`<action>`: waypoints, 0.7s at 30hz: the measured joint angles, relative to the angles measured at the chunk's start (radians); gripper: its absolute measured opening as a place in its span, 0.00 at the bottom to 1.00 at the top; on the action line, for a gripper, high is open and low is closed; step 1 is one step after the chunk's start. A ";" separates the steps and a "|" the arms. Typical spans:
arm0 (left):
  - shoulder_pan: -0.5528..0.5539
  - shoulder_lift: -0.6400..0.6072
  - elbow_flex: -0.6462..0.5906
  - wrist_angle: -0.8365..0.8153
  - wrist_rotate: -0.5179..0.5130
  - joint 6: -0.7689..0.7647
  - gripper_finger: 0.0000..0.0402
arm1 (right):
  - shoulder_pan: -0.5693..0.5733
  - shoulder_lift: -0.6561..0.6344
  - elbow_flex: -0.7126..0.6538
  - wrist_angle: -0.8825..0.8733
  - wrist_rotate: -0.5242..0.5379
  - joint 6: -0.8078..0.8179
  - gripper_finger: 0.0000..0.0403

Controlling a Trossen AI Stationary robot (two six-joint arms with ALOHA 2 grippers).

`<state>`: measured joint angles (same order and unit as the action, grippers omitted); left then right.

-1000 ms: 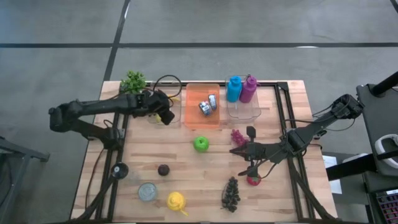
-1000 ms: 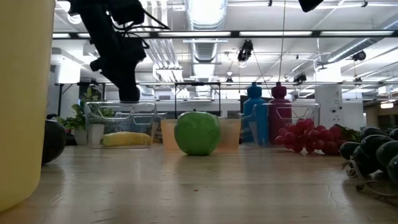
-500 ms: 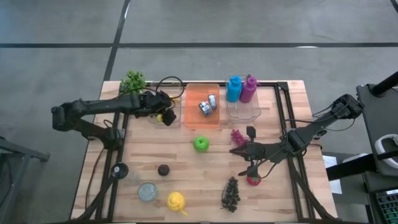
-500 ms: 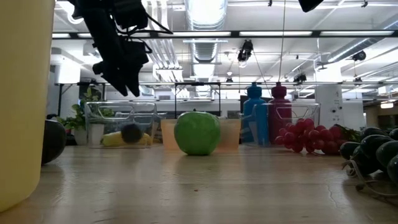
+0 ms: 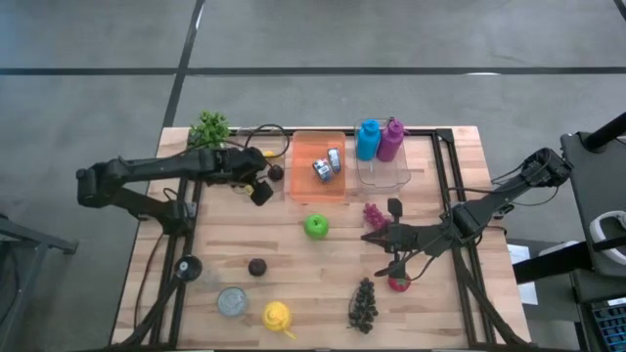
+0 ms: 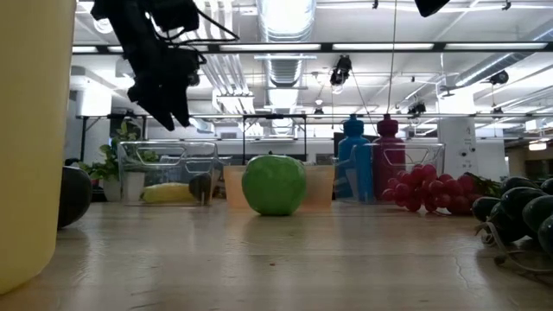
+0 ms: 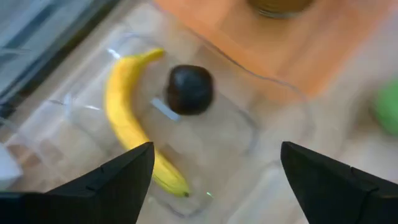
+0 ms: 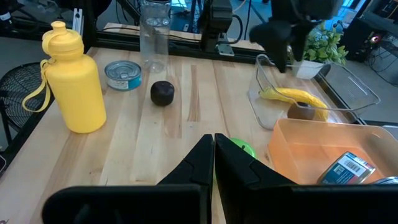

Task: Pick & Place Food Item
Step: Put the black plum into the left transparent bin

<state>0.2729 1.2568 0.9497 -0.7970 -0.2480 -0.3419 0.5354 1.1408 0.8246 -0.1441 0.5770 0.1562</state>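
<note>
Jaws spread wide, your left gripper (image 5: 256, 184) hangs above the clear bin (image 7: 249, 127), which holds one banana (image 7: 127, 130) and one dark round fruit (image 7: 189, 90) beside it; your right gripper (image 5: 377, 238) waits pressed shut mid-table. Beside it, the orange bin (image 5: 303, 186) holds what look like two cans (image 5: 327, 164), labels unreadable, and another clear bin (image 5: 383, 176) holds two bottles (image 5: 379, 140).

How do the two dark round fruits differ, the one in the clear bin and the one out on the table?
The dark fruit in the clear bin lies beside the banana, under the open left tool. The dark fruit on the table sits alone on bare wood, near the can, far from either tool. Both are small, round and nearly black.
</note>
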 joint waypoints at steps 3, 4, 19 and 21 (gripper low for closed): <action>-0.062 -0.024 0.000 -0.038 0.006 0.016 0.89 | 0.000 0.000 0.000 0.000 0.000 0.000 0.02; -0.087 -0.034 0.000 -0.051 0.006 0.029 0.89 | 0.000 0.000 0.000 0.000 0.000 0.000 0.02; -0.676 -0.050 -0.001 -0.076 0.002 -0.030 0.87 | 0.001 0.000 0.000 0.000 0.000 0.000 0.02; -0.729 -0.050 -0.001 -0.058 -0.005 -0.062 0.88 | 0.001 0.000 0.000 0.000 0.000 0.000 0.02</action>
<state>-0.4564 1.2068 0.9482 -0.8545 -0.2535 -0.4042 0.5365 1.1408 0.8242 -0.1438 0.5770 0.1562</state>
